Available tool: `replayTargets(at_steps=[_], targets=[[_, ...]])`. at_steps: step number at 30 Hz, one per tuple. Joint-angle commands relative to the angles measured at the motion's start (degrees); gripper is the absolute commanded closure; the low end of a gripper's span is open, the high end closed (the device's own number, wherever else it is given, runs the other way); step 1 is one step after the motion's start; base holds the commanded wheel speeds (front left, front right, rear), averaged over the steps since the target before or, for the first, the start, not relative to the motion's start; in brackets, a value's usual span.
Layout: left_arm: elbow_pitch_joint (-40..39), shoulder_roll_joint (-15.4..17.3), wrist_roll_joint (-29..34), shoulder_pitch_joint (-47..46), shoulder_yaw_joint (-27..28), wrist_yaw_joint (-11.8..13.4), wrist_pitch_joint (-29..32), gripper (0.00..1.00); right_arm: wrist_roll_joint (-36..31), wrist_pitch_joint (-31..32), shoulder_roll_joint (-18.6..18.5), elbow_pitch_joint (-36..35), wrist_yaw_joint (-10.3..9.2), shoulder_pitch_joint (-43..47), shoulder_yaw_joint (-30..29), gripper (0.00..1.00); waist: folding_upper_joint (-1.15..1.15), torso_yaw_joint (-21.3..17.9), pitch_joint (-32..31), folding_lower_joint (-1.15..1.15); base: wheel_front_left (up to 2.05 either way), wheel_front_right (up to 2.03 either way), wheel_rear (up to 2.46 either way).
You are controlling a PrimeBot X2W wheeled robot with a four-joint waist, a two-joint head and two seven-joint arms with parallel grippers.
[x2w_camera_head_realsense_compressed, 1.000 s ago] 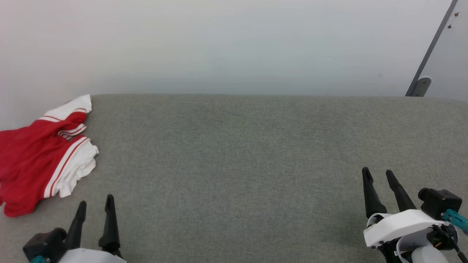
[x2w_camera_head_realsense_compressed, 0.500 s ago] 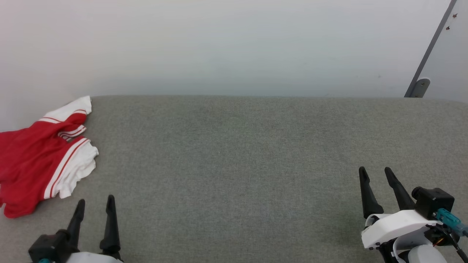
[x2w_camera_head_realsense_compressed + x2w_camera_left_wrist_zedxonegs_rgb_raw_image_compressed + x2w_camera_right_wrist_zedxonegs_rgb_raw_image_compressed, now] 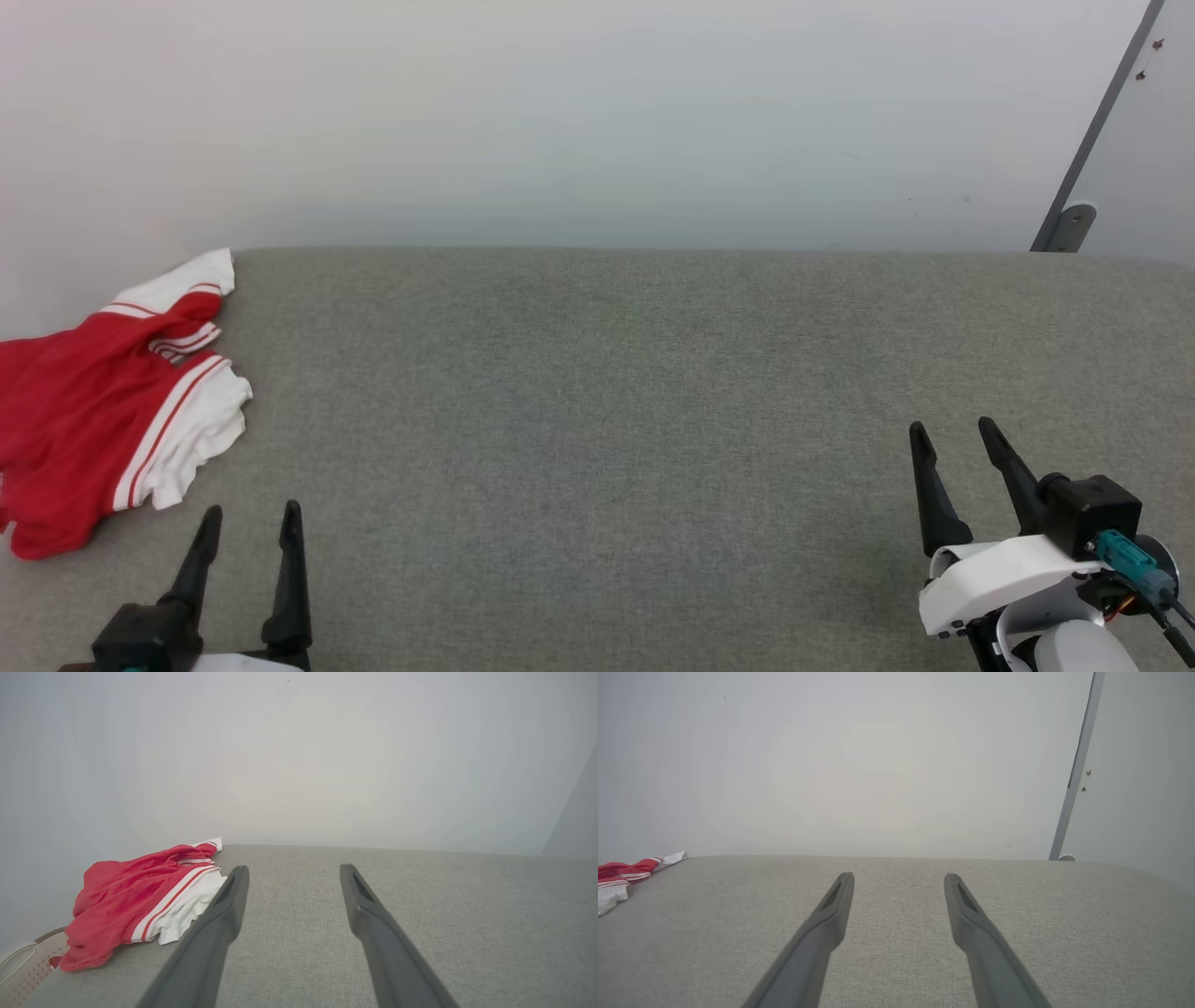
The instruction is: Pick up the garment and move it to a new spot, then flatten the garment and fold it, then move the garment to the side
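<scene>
The garment (image 3: 84,420) lies crumpled at the far left edge of the grey table, red with white sleeves edged in thin red stripes. Its front print is hidden in the folds. It also shows at the left of the left wrist view as a red heap (image 3: 131,900), and as a sliver (image 3: 621,872) in the right wrist view. My left gripper (image 3: 254,509) stands open near the front left, just right of and nearer than the garment, not touching it. My right gripper (image 3: 952,426) is open at the front right, far from the cloth. Nothing sits between either gripper's fingers.
The grey fabric-covered table (image 3: 607,420) ends at a pale wall behind. A grey post (image 3: 1092,131) leans at the far right. A pale perforated basket (image 3: 23,970) sits below the table's left edge, under the garment's hanging part.
The camera has tipped slightly, so the table edge sits a little lower. Both arms have shifted only slightly, both still open. The garment has not moved.
</scene>
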Motion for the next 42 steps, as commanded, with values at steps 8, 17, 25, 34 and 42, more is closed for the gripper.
replayTargets(at_steps=[8,17,25,34,42], targets=[[-0.19,0.54,1.29,0.85,-0.40,-0.12,-0.49,0.00,-1.82,-0.59,0.24,0.10,0.19,-0.57,0.03,0.00,0.00,-0.13,-0.23,0.00,0.00,0.00,0.00],[0.14,0.17,-0.04,0.75,-0.57,0.06,0.12,0.00,-2.06,-0.46,0.13,-0.16,0.11,0.36,-0.03,0.00,0.00,0.40,-0.74,0.00,0.00,0.00,0.00],[-0.11,0.71,-1.62,1.11,1.01,1.31,1.60,0.00,-1.19,0.00,-0.15,0.11,0.11,0.64,1.51,0.00,0.00,4.39,-2.06,0.00,0.00,0.00,0.00],[-1.39,1.37,-3.49,2.15,3.98,3.77,3.91,0.00,0.03,-0.03,0.35,1.40,0.10,-0.27,5.19,0.00,0.00,11.72,-3.98,0.00,0.00,0.00,0.00],[-3.33,2.26,-4.82,3.46,5.93,5.15,5.89,0.00,1.54,-0.57,0.75,3.09,0.10,-0.95,8.53,0.00,0.00,17.04,-5.02,0.00,0.00,0.00,0.00]])
